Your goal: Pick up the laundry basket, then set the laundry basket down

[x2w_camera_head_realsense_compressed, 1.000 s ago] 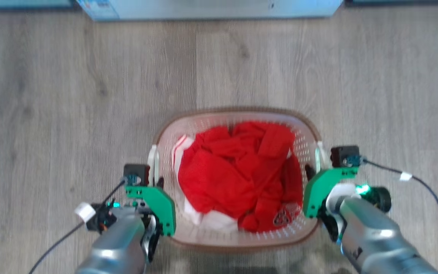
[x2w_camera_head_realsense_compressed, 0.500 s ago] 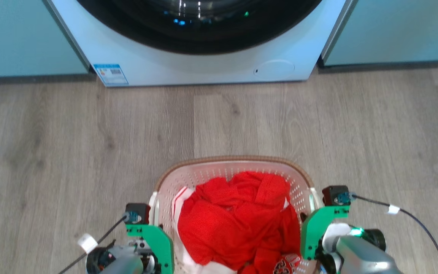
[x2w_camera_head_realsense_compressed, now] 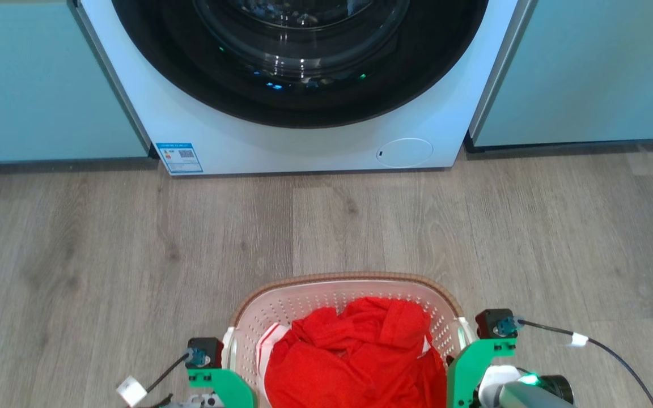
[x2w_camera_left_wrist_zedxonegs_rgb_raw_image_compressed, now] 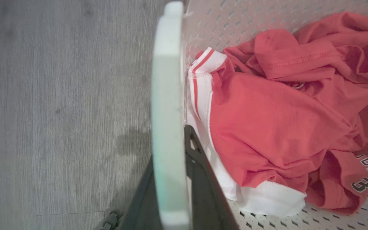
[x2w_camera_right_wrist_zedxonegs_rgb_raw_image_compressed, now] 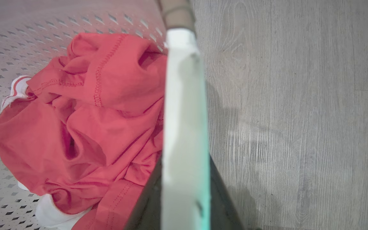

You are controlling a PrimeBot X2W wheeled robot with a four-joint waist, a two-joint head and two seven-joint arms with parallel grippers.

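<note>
The laundry basket (x2w_camera_head_realsense_compressed: 349,279) is right at the bottom edge of the head view, square in front of the washing machine (x2w_camera_head_realsense_compressed: 304,147), over the grey wood floor (x2w_camera_head_realsense_compressed: 105,243). Red clothes (x2w_camera_head_realsense_compressed: 355,357) are piled inside, with a bit of white trim showing. The left gripper (x2w_camera_left_wrist_zedxonegs_rgb_raw_image_compressed: 172,147) is clamped on the basket's left handle (x2w_camera_left_wrist_zedxonegs_rgb_raw_image_compressed: 168,80), one dark finger on each side. The right gripper (x2w_camera_right_wrist_zedxonegs_rgb_raw_image_compressed: 185,169) has the right handle (x2w_camera_right_wrist_zedxonegs_rgb_raw_image_compressed: 184,95) pinched the same way. The basket hangs just above the floor.
</note>
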